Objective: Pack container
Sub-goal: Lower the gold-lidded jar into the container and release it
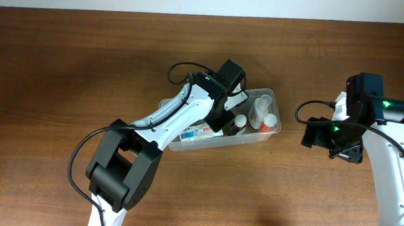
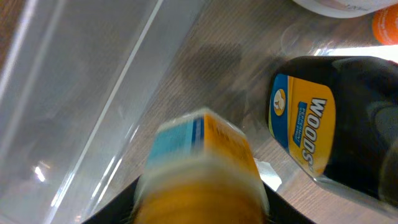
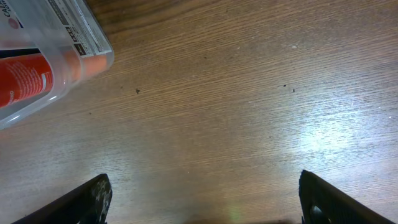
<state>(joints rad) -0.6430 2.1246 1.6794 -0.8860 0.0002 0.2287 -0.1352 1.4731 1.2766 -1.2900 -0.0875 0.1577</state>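
Observation:
The clear plastic container (image 1: 277, 113) sits mid-table, holding small bottles and a tube (image 1: 200, 133). My left gripper (image 1: 220, 120) reaches down into it. In the left wrist view the left gripper (image 2: 202, 208) is letting go of a small orange item with a blue-and-yellow label (image 2: 205, 162), blurred, just above the container floor. A dark "WOODS" bottle (image 2: 336, 137) lies to its right, and the clear container wall (image 2: 81, 93) is on the left. My right gripper (image 1: 323, 134) is open and empty over bare table to the right of the container; it also shows in the right wrist view (image 3: 205, 205).
A white-capped bottle (image 1: 239, 121) and an orange bottle (image 1: 268, 120) stand in the container's right half. The right wrist view shows the container's corner (image 3: 93, 37) with a red-orange bottle (image 3: 25, 78) inside. Wooden table extends on all sides.

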